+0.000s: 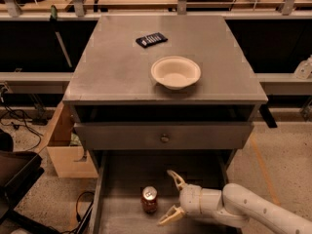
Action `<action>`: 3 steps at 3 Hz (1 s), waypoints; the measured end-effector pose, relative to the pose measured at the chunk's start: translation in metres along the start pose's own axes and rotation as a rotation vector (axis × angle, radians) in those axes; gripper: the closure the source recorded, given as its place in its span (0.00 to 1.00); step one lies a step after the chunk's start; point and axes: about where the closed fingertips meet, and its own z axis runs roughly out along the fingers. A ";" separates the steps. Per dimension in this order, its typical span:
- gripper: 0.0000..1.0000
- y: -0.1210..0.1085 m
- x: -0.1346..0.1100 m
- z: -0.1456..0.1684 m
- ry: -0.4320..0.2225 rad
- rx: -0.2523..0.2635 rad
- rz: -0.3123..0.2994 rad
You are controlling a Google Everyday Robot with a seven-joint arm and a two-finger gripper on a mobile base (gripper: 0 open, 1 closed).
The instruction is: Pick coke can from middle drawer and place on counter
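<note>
While the coke can [149, 199] stands upright in the middle drawer [126, 175], the gripper [165, 197] hangs just beside it inside the drawer, its fingers [176, 179] spread wide apart.
</note>
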 end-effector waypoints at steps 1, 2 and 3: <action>0.00 -0.002 -0.002 0.028 0.017 -0.030 -0.031; 0.00 -0.002 -0.001 0.053 0.022 -0.066 -0.041; 0.18 0.004 0.010 0.074 0.005 -0.100 -0.026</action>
